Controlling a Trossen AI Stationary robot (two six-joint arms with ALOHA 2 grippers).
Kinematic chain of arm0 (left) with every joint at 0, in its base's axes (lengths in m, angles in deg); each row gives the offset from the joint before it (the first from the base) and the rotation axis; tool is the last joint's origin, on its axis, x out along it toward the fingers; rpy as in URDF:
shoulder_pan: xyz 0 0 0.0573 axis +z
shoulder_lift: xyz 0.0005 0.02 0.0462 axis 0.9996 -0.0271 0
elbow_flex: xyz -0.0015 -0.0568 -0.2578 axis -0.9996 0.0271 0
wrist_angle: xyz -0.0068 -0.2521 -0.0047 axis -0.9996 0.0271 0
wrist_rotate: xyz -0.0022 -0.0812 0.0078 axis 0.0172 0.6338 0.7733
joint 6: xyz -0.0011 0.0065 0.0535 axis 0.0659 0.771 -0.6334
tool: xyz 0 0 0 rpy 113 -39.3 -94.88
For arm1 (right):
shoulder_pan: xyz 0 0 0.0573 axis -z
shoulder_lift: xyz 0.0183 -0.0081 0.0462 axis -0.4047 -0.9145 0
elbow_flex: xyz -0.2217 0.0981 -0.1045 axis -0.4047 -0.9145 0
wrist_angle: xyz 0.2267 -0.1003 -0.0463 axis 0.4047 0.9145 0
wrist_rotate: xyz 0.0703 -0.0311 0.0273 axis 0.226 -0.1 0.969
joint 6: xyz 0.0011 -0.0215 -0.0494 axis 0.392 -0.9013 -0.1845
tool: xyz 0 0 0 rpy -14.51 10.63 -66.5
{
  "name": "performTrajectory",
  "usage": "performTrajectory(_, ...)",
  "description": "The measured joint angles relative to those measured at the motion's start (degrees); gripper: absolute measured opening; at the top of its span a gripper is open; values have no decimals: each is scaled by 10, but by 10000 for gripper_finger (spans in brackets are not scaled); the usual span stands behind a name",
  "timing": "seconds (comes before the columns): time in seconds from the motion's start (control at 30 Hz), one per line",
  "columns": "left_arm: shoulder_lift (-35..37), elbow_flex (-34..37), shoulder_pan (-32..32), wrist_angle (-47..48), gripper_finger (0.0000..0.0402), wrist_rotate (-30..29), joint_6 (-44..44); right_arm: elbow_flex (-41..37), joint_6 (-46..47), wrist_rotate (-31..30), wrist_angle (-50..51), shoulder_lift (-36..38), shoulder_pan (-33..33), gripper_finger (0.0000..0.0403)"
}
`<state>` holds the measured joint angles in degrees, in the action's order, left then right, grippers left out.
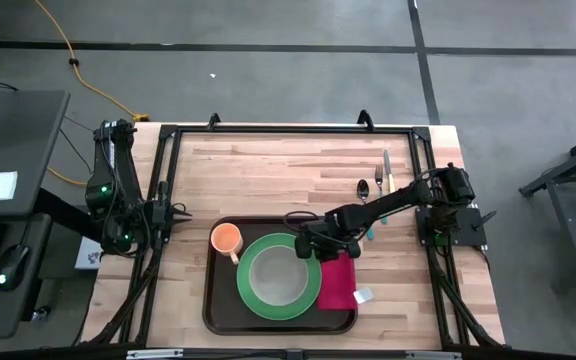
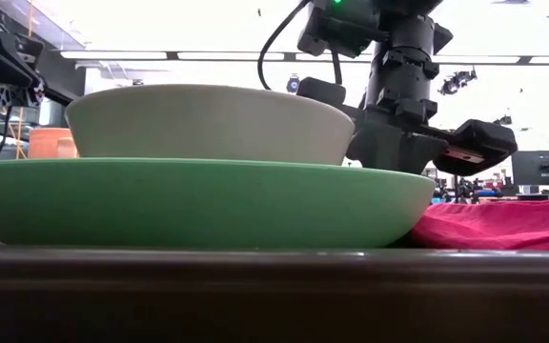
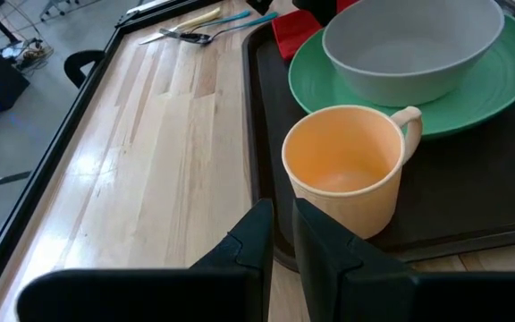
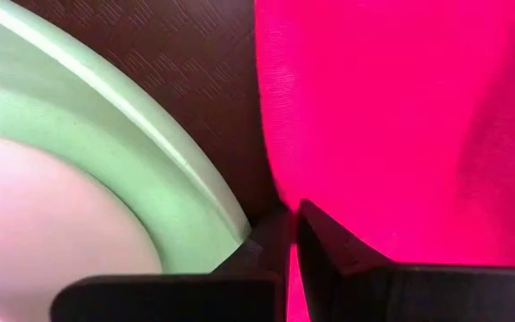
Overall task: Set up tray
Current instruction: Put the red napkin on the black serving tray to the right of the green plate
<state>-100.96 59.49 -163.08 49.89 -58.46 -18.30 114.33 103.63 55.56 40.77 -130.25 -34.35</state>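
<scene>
While my right tool [image 1: 313, 243] is closed on the napkin's edge, beside the plate, my left tool [image 1: 178, 212] is waiting at the tabletop's [image 1: 268, 170] left edge, fingers narrowly parted, holding nothing. One dark brown tray [image 1: 220, 300], textured plastic with rounded corners, is lying at the front of the pale planks. It is carrying one round green plate [image 1: 308, 297], one smooth grey bowl [image 1: 278, 276], one orange cup [image 1: 226, 238] and one red cloth napkin [image 1: 336, 284].
</scene>
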Motion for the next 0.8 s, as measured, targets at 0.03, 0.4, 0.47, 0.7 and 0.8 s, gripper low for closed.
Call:
performTrajectory(0.03,0,0,0,0,79,0,0,0,0,0,0,0,0,0)
performTrajectory(0.4,0,0,0,0,79,0,0,0,17,1,-18,0,0,0)
performTrajectory(0.47,0,0,0,0,79,0,0,0,17,2,-18,0,0,0)
performTrajectory(0.7,0,0,0,0,79,0,0,0,18,3,-17,0,0,1)
performTrajectory(0.8,0,0,0,0,79,0,0,0,18,11,-17,0,0,2)
